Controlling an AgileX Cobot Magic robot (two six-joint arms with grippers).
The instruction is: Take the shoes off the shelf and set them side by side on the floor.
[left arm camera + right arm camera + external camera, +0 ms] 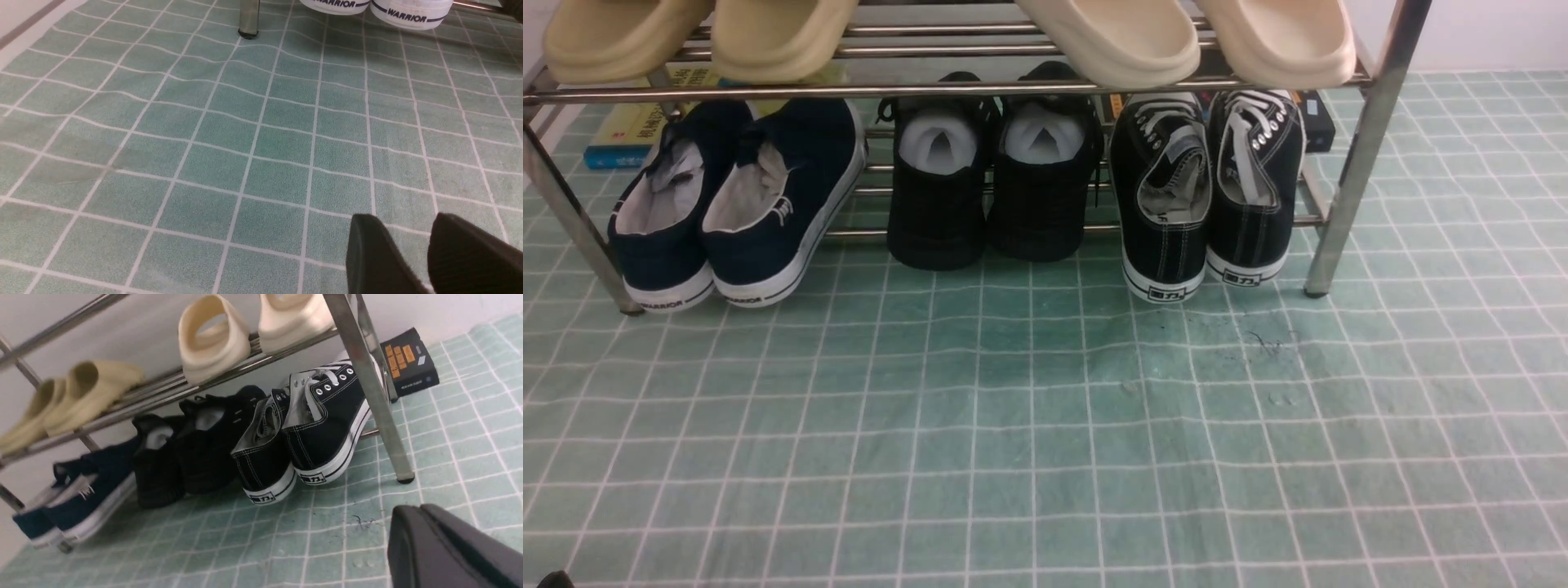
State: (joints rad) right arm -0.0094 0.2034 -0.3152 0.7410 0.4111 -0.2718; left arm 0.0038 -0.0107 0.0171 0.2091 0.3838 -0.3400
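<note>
The shoes, black canvas sneakers with white laces and soles, stand as a pair [1164,204] [1254,180] at the right end of the shelf's [1364,155] lower tier, heels toward me and tipped down to the floor [1045,425]. The right wrist view shows both of the shoes [265,461] [327,424] beside the shelf leg [367,388]. My right gripper [416,507] is shut with nothing in it, well above the floor and short of the shoes. My left gripper [402,218] is open and empty, above the floor [229,134] near the shelf's left leg [249,20].
Navy slip-ons [735,204] and all-black shoes stuffed with white paper [992,180] share the lower tier. Beige slippers [1111,33] and yellowish ones [694,33] lie on the top tier. Books [629,135] and a black box [408,363] lie behind the shelf.
</note>
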